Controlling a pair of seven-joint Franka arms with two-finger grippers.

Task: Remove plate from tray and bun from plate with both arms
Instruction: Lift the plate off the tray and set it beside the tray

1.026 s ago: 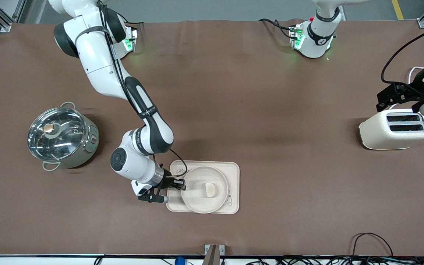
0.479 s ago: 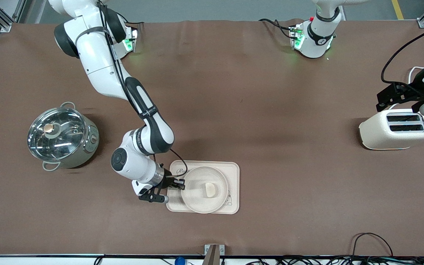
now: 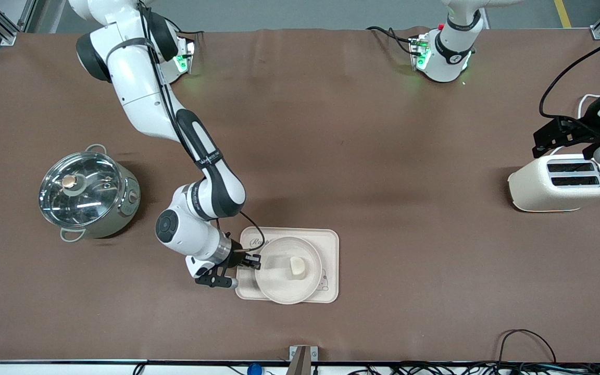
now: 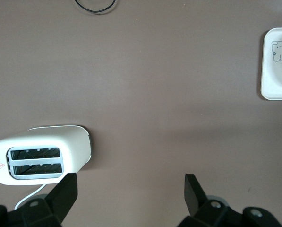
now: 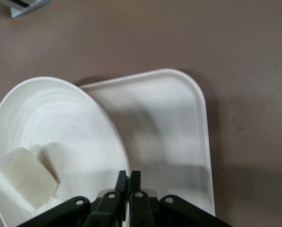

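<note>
The round cream plate (image 3: 279,284) lies over the rectangular tray (image 3: 331,245), and the small pale bun (image 3: 296,266) sits in it. My right gripper (image 3: 254,261) is shut on the plate's rim at the edge toward the right arm's end of the table. In the right wrist view the fingers (image 5: 128,177) pinch the rim of the plate (image 5: 51,118), with the bun (image 5: 22,177) in it and the tray (image 5: 169,127) under it. My left gripper (image 3: 560,138) waits open and empty over the toaster, and it also shows in the left wrist view (image 4: 129,189).
A white two-slot toaster (image 3: 563,182) stands at the left arm's end and shows in the left wrist view (image 4: 41,158). A steel pot with a glass lid (image 3: 87,194) stands at the right arm's end. The tray's corner shows in the left wrist view (image 4: 275,66).
My right gripper has closed further on the rim of the plate with the bun. The left arm has not moved.
</note>
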